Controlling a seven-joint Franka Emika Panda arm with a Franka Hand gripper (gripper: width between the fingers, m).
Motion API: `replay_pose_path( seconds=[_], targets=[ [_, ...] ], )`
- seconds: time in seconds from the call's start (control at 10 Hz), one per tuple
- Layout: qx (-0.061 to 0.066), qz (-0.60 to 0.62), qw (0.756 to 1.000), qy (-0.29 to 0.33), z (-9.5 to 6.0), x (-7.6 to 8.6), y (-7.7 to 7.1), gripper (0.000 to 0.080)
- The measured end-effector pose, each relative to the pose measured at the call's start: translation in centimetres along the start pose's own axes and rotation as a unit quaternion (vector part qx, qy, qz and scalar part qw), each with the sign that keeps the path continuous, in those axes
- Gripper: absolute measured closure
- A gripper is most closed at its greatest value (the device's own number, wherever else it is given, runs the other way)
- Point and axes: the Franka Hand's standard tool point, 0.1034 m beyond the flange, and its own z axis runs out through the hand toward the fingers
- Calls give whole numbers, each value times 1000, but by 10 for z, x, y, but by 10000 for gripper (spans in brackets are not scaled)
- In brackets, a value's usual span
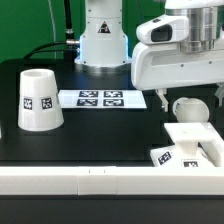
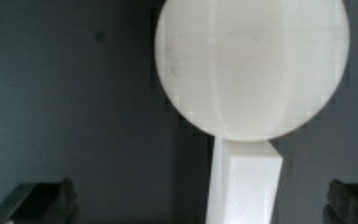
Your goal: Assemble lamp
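The claw (image 1: 189,96) hangs low over the black worktop (image 1: 100,135) on the exterior view's right, released: in the wrist view its two dark fingers (image 2: 34,200) stand wide apart and hold nothing. The bulb (image 2: 247,70) lies on its side on the worktop between them, touching neither, with bare worktop showing on both sides of it. Its round white head fills much of the wrist view, and its straight neck (image 2: 245,185) runs on towards the line between the fingertips. In the exterior view the bulb shows as a white ball right under the white hand of the arm (image 1: 175,50).

Just near of the bulb, at the near right of the worktop, sits the flat stepped base (image 1: 195,140), with a black-and-white tag at its near left; whether bulb and base touch I cannot tell. The shade (image 1: 38,100) stands well apart from both, on the exterior view's left, wide end down, with a square tag on the side facing the camera. Between the shade and the claw, towards the far side, the marker board (image 1: 100,98) lies flat with its two rows of tags. A white rail (image 1: 90,182) runs along the near edge of the worktop
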Motion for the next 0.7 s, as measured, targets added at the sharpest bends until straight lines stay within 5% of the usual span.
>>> replay_pose_path(
  seconds=[0.2, 0.7],
  targets=[
    [0, 0, 1000, -9, 1, 0, 0, 101],
    [0, -11, 987, -162, 4, -5, -24, 101]
  ],
)
